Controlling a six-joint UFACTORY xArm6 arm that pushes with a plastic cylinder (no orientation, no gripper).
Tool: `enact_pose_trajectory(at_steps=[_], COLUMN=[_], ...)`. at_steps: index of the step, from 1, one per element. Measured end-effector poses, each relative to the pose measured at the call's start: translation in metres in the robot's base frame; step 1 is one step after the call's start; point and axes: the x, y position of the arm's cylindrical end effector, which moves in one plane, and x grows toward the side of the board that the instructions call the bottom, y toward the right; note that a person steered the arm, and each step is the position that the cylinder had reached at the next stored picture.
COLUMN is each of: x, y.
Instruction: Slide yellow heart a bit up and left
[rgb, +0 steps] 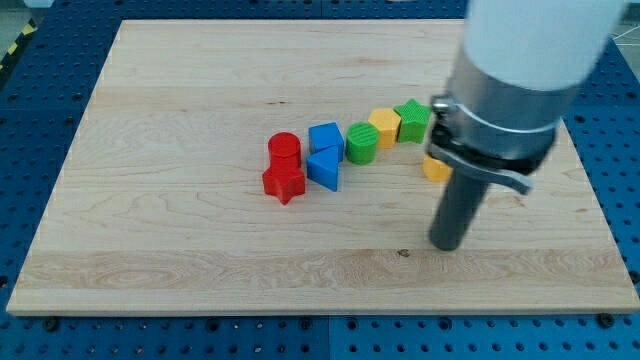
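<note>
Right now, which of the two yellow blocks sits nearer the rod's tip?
The yellow block half hidden behind the rod, just above my tip. The other yellow block lies farther up-left in the curved row, between the green cylinder and green star.

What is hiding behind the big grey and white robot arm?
A yellow-orange block peeks out behind the grey and white robot arm, right of the green star. Most of it is covered, so its shape cannot be told. My tip sits below it.
</note>
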Motion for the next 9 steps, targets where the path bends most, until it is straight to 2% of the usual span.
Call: enact_pose_trajectory(at_steps=[1,2,3,5,7,9], x=[-0.002,-0.029,-0.094,-0.098,-0.13,-0.134], y=[0.005,0.008,0.008,0.008,0.054,0.034])
